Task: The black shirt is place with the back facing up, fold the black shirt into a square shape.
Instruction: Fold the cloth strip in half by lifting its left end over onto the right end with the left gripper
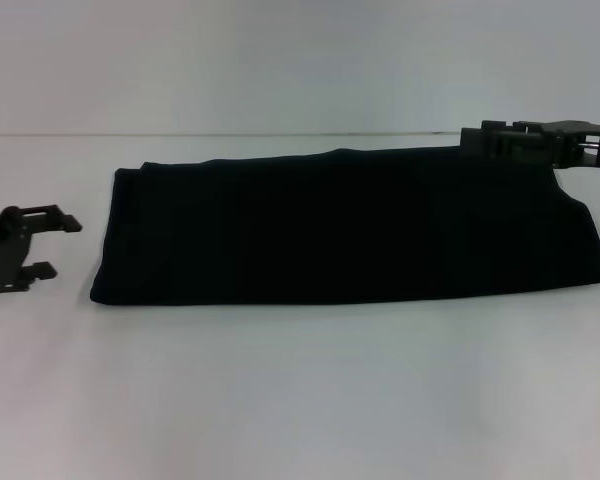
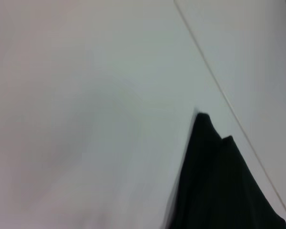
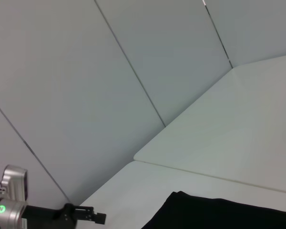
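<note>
Head view: you have the black shirt (image 1: pixel 340 230) lying on the white table (image 1: pixel 300 400) as a long folded band, its long axis running left to right across the middle of the table, the right end slightly wider than the left; no lettering shows on the upper face. Your left gripper (image 1: pixel 42 246) hovers low over the table just beside the shirt's left end, apart from the cloth, fingers spread and holding nothing. Your right gripper (image 1: pixel 525 140) is at the shirt's far right corner; you cannot tell from here whether its fingers are apart or closed on the fabric. Judgement on risk: if only the right side has cloth and lifts, the band may drag or skew, since the left end is free. A pinch taking only the top layer would peel the earlier fold open. The band is soft and limp, so a fast carry-over could let it bunch, leaving an uneven rectangle, not a square.
</note>
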`<move>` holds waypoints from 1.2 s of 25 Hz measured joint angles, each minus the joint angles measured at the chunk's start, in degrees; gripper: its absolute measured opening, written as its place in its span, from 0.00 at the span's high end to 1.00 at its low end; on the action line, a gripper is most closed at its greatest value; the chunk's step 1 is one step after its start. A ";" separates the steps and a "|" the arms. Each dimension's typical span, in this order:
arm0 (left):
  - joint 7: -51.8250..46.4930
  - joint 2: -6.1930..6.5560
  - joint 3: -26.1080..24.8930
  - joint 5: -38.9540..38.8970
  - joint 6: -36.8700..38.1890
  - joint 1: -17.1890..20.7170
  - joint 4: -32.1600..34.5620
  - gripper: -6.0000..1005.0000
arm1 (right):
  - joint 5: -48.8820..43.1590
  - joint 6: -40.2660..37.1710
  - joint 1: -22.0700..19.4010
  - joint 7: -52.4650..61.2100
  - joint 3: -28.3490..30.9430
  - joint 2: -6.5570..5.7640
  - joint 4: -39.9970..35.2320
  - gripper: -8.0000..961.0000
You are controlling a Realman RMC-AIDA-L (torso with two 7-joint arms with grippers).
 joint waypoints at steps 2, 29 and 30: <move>0.18 0.27 0.00 0.02 2.17 0.49 1.56 0.24 | 0.00 0.07 0.00 0.01 0.00 0.01 0.00 0.27; 0.74 -0.20 -0.03 -1.61 9.50 2.01 -5.52 0.24 | 0.87 0.24 -0.77 0.09 1.12 0.03 0.10 0.27; 0.84 -0.31 -0.01 -1.61 9.30 2.02 -5.60 0.24 | 0.87 0.25 -0.78 0.10 1.13 0.03 0.10 0.27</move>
